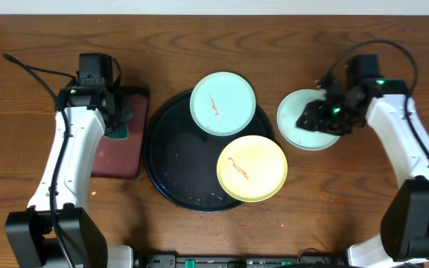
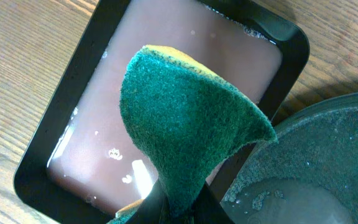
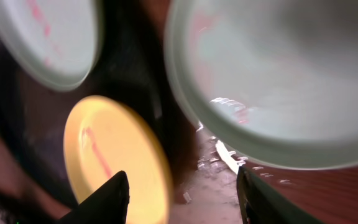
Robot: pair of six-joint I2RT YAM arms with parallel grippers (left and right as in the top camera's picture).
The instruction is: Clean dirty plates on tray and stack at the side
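Observation:
The round black tray [image 1: 171,160] holds a red-smeared mint-green plate [image 1: 223,103] at its back right and a red-smeared yellow plate [image 1: 252,168] at its front right. A second mint plate [image 1: 304,119] lies on the bare wood to the right of the tray. My right gripper [image 1: 313,115] is open and empty over that plate; its view shows the mint plate [image 3: 278,74], the yellow plate [image 3: 114,155] and the smeared mint plate [image 3: 42,37]. My left gripper [image 1: 116,123] is shut on the green sponge [image 2: 185,124] above the rectangular tray [image 2: 73,81].
The rectangular black-rimmed tray [image 1: 118,145] with a maroon, wet inside lies left of the round tray. Wet spots lie on the round tray's front [image 1: 199,199] and its rim [image 2: 316,162]. Cables run at the far left [image 1: 28,67] and the far right [image 1: 393,48].

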